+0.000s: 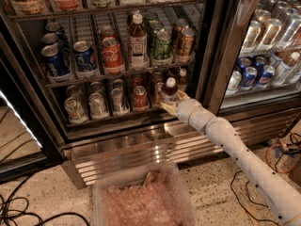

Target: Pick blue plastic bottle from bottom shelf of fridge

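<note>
The fridge (141, 150) stands open, with a ribbed steel base grille. Its bottom shelf (111, 118) holds several cans and, at the right end, small bottles. The blue plastic bottle (169, 91), with a white cap and dark contents, stands at the shelf's front right. My gripper (172, 102) is at the bottle's lower body, with a pale finger on each side of it, and is shut on it. The white arm (235, 149) runs from the lower right. A second small white-capped bottle (182, 78) stands just behind to the right.
A taller brown-drink bottle (137, 40) and soda cans (112, 55) sit on the rack above. A clear plastic bin (141, 197) lies on the floor below the grille. The black door post (214, 55) is right of my gripper. Cables (19, 211) lie on the floor.
</note>
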Robot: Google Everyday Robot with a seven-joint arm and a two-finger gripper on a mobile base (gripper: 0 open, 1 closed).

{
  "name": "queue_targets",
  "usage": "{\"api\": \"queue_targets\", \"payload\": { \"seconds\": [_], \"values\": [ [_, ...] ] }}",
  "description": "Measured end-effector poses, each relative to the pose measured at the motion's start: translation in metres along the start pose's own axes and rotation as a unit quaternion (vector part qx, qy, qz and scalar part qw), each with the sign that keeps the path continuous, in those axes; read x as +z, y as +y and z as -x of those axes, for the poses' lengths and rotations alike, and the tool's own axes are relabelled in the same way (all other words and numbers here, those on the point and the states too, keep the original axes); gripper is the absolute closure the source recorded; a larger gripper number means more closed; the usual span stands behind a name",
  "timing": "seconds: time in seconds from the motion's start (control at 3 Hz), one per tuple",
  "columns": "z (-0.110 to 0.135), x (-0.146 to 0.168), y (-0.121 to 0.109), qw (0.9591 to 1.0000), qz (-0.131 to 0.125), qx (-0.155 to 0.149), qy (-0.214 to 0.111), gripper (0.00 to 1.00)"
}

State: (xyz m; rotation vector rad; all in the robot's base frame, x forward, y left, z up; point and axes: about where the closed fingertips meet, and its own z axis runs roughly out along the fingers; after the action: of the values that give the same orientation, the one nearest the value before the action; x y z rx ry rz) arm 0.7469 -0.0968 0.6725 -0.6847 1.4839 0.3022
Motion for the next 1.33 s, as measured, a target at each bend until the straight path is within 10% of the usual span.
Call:
{"api": "queue_targets", "payload": {
  "seconds": [1.33],
  "values": [
    [0.006,-0.015,0.019,0.9872,0.14,0.07,0.028,1.0]
  ]
}}
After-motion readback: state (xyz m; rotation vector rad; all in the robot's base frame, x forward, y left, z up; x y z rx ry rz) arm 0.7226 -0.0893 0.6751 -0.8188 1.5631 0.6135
